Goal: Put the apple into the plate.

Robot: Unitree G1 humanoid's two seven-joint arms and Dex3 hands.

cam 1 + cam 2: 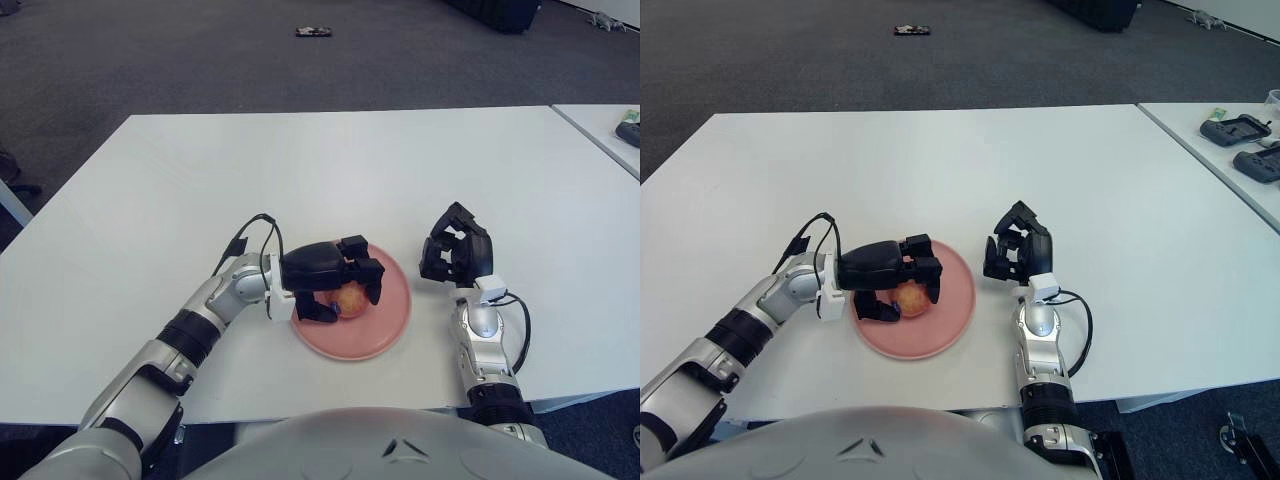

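apple (347,299) gripped by left hand (335,278) fingers over plate (385,325), clear of rim.

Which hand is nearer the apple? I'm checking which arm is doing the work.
Left. The left hand is over the plate with its fingers around the apple. The right hand shows beside the plate on its right, apart from the apple.

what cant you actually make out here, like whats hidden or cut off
- Apple: mostly covered by the left hand in both eye views; whether it already touches the plate cannot be told.
- Plate's left part: hidden under that hand.
- Right hand, right of the plate: its palm faces away, so contact with the table is unclear.
- Small dark object on the floor: too small to identify.
- Devices on the neighbouring table: cut by the right edge.
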